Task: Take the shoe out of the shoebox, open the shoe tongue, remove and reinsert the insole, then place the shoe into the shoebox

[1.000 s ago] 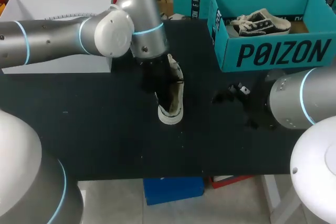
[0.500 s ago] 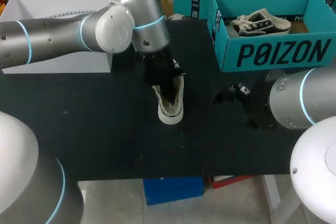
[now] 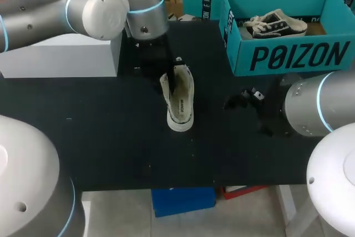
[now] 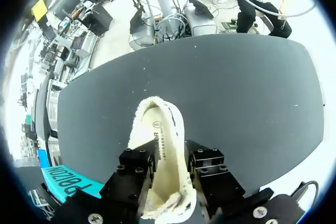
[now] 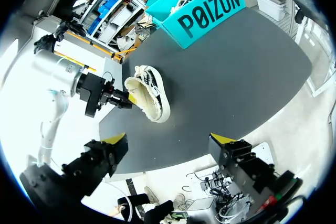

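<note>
A cream low shoe (image 3: 180,101) with black upper lies on the black table (image 3: 100,137), heel toward the front edge. My left gripper (image 3: 173,77) stands over its tongue side. In the left wrist view the tongue side of the opening sits between the black fingers (image 4: 137,162), which stand slightly apart, so the left gripper (image 4: 172,163) is open. The right wrist view shows the shoe (image 5: 149,95) with my left gripper (image 5: 122,99) at its tongue side. My right gripper (image 5: 169,139) hangs wide open and holds nothing, well short of the shoe. The teal shoebox (image 3: 288,56) stands at the back right.
A second black-and-white shoe (image 3: 274,23) lies inside the shoebox. A white box (image 3: 61,62) stands at the back left, under my left arm (image 3: 83,9). A smaller teal box (image 3: 202,4) is behind. My right arm (image 3: 319,104) is at the right edge.
My left arm has lifted and drawn back to the left. Its fingers have parted. The shoe has stayed in place on the table.
</note>
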Controlling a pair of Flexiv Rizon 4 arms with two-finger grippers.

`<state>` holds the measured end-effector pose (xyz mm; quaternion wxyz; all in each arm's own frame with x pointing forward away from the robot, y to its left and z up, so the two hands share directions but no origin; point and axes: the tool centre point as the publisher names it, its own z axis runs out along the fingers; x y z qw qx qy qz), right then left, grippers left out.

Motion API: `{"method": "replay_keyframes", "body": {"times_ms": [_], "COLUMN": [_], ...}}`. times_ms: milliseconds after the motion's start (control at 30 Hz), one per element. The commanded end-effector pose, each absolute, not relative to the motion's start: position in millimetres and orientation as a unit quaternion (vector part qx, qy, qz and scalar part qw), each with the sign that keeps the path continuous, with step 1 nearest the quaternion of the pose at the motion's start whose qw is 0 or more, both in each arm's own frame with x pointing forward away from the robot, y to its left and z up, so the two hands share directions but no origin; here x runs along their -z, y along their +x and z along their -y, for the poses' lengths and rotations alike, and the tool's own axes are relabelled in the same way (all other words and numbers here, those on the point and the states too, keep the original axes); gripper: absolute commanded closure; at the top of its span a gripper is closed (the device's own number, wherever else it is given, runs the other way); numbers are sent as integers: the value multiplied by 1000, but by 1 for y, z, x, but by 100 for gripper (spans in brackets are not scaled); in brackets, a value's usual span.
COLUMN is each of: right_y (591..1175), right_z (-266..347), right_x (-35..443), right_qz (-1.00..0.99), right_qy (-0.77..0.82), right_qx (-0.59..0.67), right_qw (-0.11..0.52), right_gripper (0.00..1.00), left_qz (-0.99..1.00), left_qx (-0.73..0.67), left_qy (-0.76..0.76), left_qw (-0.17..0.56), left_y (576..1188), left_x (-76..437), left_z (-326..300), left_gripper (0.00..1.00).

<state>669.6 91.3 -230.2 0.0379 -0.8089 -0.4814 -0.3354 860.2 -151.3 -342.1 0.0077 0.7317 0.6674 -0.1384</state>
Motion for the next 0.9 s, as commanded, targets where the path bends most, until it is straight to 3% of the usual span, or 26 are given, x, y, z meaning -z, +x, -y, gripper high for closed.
{"method": "replay_keyframes", "body": {"times_ms": [33,100,167,233,267,733,833,900], "right_y": [670,670,670,670,670,670,670,670], "right_z": [-98,-98,-98,-98,-98,-98,-98,-98], "right_x": [235,235,235,235,235,235,235,235], "right_qz": [476,476,476,476,476,476,476,476], "right_qy": [-811,-811,-811,-811,-811,-811,-811,-811], "right_qx": [339,339,339,339,339,339,339,339], "right_qw": [30,30,30,30,30,30,30,30], "right_gripper": [0,0,0,0,0,0,0,0], "left_qz": [-685,-695,-703,-709,-713,-724,-726,-730], "left_qx": [115,105,96,83,81,47,40,38], "left_qy": [718,710,703,699,695,685,683,679], "left_qw": [34,41,44,47,47,71,73,76], "left_y": [855,856,858,855,858,870,874,876], "left_x": [332,333,336,336,340,351,356,360], "left_z": [137,133,129,128,125,135,136,136], "left_gripper": [55,52,34,5,0,2,5,13]}}
